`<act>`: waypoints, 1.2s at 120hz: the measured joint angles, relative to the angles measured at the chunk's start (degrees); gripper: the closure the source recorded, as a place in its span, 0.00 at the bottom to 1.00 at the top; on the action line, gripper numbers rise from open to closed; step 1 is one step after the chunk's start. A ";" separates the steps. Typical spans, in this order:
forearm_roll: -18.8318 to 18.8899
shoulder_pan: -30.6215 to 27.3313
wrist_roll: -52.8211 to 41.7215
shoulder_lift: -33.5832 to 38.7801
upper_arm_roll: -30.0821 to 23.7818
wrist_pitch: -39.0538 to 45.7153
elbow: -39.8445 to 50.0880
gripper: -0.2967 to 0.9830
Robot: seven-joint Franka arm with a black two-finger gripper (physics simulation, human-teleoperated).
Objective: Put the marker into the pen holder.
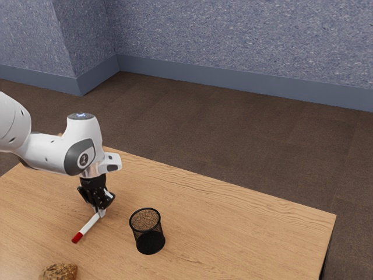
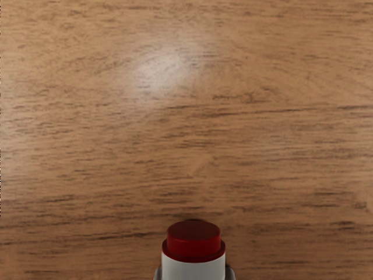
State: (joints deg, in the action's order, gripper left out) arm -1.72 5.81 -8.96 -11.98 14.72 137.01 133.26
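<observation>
Speckled blue-grey walls [image 1: 233, 41] form the back of the room, angled at the exterior view's left, with a plain blue-grey skirting [image 1: 245, 83] along their foot. Dark brown floor [image 1: 233, 140] lies between the skirting and the tabletop [image 1: 233, 227]. The tabletop is light wood with streaked grain. Its far edge slants down to a corner at the exterior view's right, and a side edge drops from there. A wide run of wood separates that corner from the pen holder [image 1: 149, 241]; a narrower but ample band lies between the holder and the far edge.

The white arm [image 1: 49, 154] enters from the exterior view's left, over the tabletop. The pen holder, black mesh with a round rim, stands upright, near the pincer [image 1: 100, 212] on the exterior view's right, with a modest gap of wood between them. A brown, rough lump [image 1: 59, 272] sits at the exterior view's lower edge, partly cropped, apart from both.

The pincer is closed on the marker [image 1: 89, 226], pinching its white barrel from two sides. The marker is outside the holder, slanted, a red end toward the exterior view's lower left. Whether that end touches the wood cannot be determined.
</observation>
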 joint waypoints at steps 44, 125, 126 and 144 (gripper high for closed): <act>5.00 -1.98 4.10 18.95 -16.08 -0.41 -2.11 0.85; 4.08 0.18 15.44 20.62 -25.62 2.40 0.01 0.82; 4.08 0.17 15.52 20.61 -25.59 2.37 0.04 0.82; 4.01 0.25 16.74 20.44 -25.24 2.14 1.74 0.82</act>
State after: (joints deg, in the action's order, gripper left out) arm 2.28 6.07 7.78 8.46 -10.52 139.15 134.99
